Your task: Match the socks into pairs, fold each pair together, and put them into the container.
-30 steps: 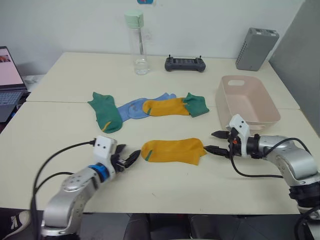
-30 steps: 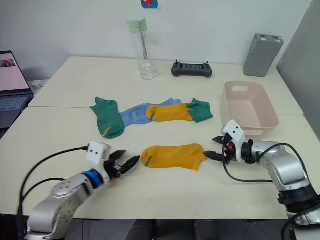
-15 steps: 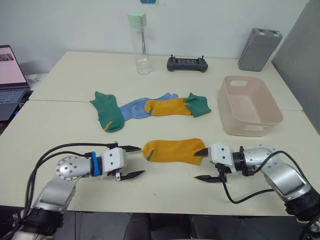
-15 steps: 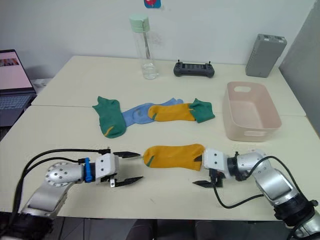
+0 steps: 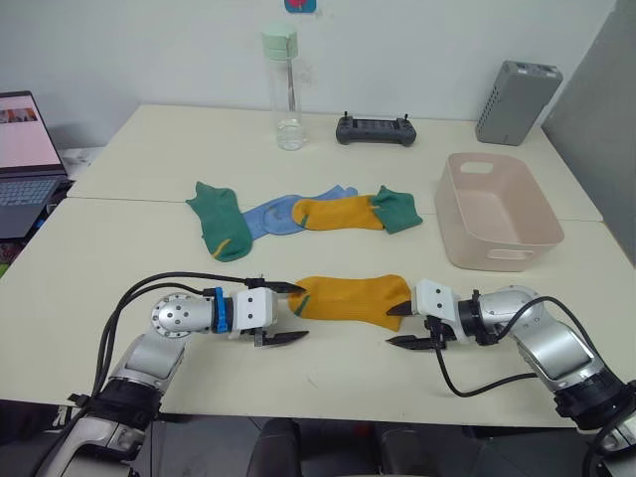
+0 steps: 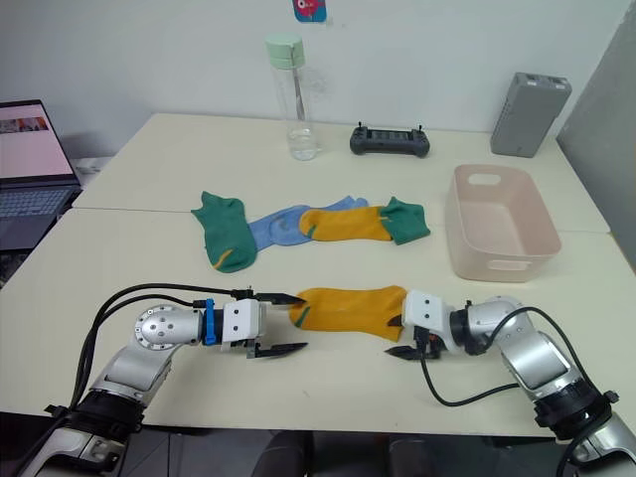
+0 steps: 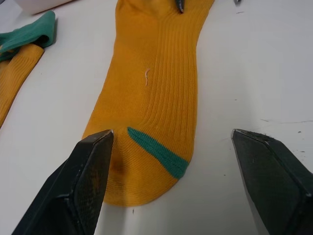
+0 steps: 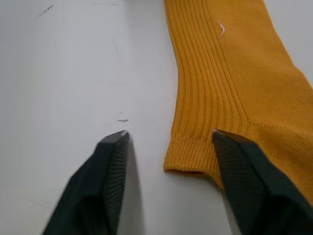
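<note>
Now both arms were down low at the near yellow sock, the left gripper with its jaws spread wide at the toe end, the right gripper likewise open at the cuff. To do this well, each should probably pinch only the very edge of the fabric, one finger slipping under, so the sock lifts flat and can be carried over to its mate. That sock lay flat on the surface, ribbed mustard knit with a green stripe near the toe. Its partner, the far yellow sock, sat well apart in a row with a blue sock and two green socks. The pink container stood empty to the right.
</note>
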Robot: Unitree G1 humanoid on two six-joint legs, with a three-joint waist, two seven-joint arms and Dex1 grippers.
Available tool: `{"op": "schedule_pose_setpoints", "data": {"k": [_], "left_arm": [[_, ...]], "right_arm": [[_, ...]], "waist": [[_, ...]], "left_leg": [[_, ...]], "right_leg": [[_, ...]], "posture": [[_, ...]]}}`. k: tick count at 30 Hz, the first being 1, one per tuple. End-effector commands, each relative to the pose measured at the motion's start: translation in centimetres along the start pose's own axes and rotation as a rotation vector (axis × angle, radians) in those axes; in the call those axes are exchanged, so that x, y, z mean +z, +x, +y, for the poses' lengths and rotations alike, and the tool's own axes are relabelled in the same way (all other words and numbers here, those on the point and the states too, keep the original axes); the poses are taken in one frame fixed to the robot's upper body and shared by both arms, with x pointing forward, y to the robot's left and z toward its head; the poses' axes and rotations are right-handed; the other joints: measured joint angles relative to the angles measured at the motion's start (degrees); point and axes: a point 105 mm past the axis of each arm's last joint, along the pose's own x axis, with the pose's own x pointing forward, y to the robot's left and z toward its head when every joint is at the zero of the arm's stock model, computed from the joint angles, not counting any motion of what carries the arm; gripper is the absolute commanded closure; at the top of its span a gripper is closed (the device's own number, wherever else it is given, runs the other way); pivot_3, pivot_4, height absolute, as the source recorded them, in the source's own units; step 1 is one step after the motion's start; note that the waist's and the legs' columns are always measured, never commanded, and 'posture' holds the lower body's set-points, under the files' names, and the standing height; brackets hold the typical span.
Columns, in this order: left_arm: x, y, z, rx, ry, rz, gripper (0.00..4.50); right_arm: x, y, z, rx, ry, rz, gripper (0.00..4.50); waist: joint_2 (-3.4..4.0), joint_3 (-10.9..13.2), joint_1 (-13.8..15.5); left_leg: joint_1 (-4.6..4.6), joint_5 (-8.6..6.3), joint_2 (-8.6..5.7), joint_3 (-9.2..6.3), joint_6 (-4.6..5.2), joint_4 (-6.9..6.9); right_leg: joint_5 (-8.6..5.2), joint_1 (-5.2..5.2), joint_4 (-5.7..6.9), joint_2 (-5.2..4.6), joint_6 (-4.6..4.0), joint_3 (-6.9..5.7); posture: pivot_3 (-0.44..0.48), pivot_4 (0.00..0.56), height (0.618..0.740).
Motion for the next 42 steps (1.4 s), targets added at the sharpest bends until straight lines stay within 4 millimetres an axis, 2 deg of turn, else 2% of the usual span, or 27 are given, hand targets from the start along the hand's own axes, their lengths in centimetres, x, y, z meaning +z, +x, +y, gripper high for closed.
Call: {"op": "schedule_pose_setpoints", "data": {"k": [1, 5, 10, 16, 19, 23, 27, 32, 35, 36, 39, 42], "left_arm": [[-1.7, 0.1, -0.6, -0.020, -0.037, 0.076, 1.67], [-1.8, 0.2, -0.4, -0.027, -0.030, 0.079, 2.86], [-1.6, 0.3, 0.0, -0.043, -0.035, 0.082, 4.43], [-0.2, 0.1, 1.1, -0.025, -0.025, 0.037, 4.47], [1.1, -0.6, 1.4, -0.017, -0.021, -0.002, 4.47], [3.6, -2.2, 1.6, -0.009, -0.184, -0.068, 4.47], [6.4, -4.4, -0.8, -0.151, -0.329, -0.079, 4.47], [8.8, -5.8, -2.8, -0.258, -0.410, -0.063, 4.47], [8.9, -5.2, -2.2, -0.181, -0.316, -0.087, 4.47], [8.8, -5.1, -2.2, -0.171, -0.307, -0.088, 4.47], [6.9, -4.6, -2.8, -0.159, -0.159, -0.035, 4.47], [5.1, -4.1, -2.9, -0.103, -0.086, -0.022, 3.88]], "right_arm": [[0.3, -0.6, -0.8, -0.036, -0.037, -0.007, 3.12], [0.3, -1.0, -1.6, -0.057, -0.046, -0.009, 4.48], [1.0, -1.4, -2.4, -0.060, -0.060, -0.028, 4.50], [2.4, -1.7, -2.7, -0.031, -0.068, -0.073, 4.50], [3.8, -2.0, -2.5, -0.015, -0.052, -0.117, 4.50], [5.7, -2.9, -0.7, 0.070, 0.050, -0.181, 4.50], [6.9, -3.8, 1.2, 0.152, 0.093, -0.199, 4.50], [8.0, -4.7, 3.6, 0.279, 0.166, -0.209, 4.50], [8.5, -4.7, 3.6, 0.287, 0.180, -0.220, 4.50], [8.6, -4.7, 3.6, 0.288, 0.183, -0.221, 4.50], [8.6, -4.6, 3.5, 0.287, 0.192, -0.219, 4.50], [8.5, -4.6, 3.6, 0.291, 0.201, -0.214, 4.50]], "waist": [[0.00, 0.00, 0.01], [0.00, 0.00, 0.02], [0.01, 0.00, -0.06], [0.01, 0.00, -0.11], [0.00, 0.00, -0.12], [0.01, 0.03, -0.38], [-0.01, 0.05, -0.77], [0.03, 0.13, -1.03], [0.02, 0.13, -1.01], [0.02, 0.13, -1.01], [-0.01, 0.15, -1.01], [-0.01, 0.15, -0.98]], "left_leg": [[0.02, 0.00, 0.01, 0.00, 0.00, 0.01], [0.05, 0.00, 0.02, 0.02, 0.00, 0.02], [0.05, 0.00, 0.02, 0.02, 0.01, 0.03], [0.04, 0.02, 0.02, 0.03, 0.03, 0.04], [-0.01, 0.03, 0.04, 0.02, 0.05, 0.06], [-0.26, 0.00, 0.04, -0.01, 0.03, -0.06], [-0.29, -0.02, 0.04, -0.26, 0.01, -0.49], [-0.27, -0.03, 0.05, -0.40, 0.01, -0.56], [-0.16, -0.03, 0.05, -0.37, 0.01, -0.49], [-0.10, -0.02, 0.04, -0.35, 0.01, -0.45], [-0.09, -0.01, 0.04, -0.30, 0.01, -0.29], [-0.05, -0.02, 0.03, -0.15, 0.01, -0.25]], "right_leg": [[0.00, -0.05, 0.00, 0.00, 0.00, -0.01], [0.01, -0.10, 0.00, -0.01, -0.01, -0.01], [0.07, -0.12, 0.01, -0.01, -0.07, -0.01], [0.14, -0.05, 0.04, -0.01, -0.01, 0.00], [0.16, 0.04, 0.07, 0.01, 0.02, -0.01], [0.23, -0.14, 0.08, 0.05, 0.04, -0.01], [0.03, -0.21, 0.05, 0.11, -0.08, -0.20], [-0.23, -0.19, 0.07, 0.13, -0.05, -0.36], [-0.32, -0.09, 0.06, 0.10, 0.09, -0.32], [-0.44, -0.04, 0.04, 0.10, -0.13, -0.28], [-0.43, -0.04, 0.03, 0.07, -0.16, -0.22], [-0.41, -0.08, 0.02, 0.00, -0.17, -0.13]], "posture": [[0.000, 0.150, 0.740], [0.000, 0.150, 0.740], [0.000, 0.150, 0.740], [0.000, 0.150, 0.740], [0.000, 0.150, 0.740], [0.000, 0.150, 0.740], [0.000, 0.150, 0.740], [0.000, 0.150, 0.740], [0.000, 0.150, 0.740], [0.000, 0.150, 0.740], [0.000, 0.150, 0.740], [0.000, 0.150, 0.740]]}}
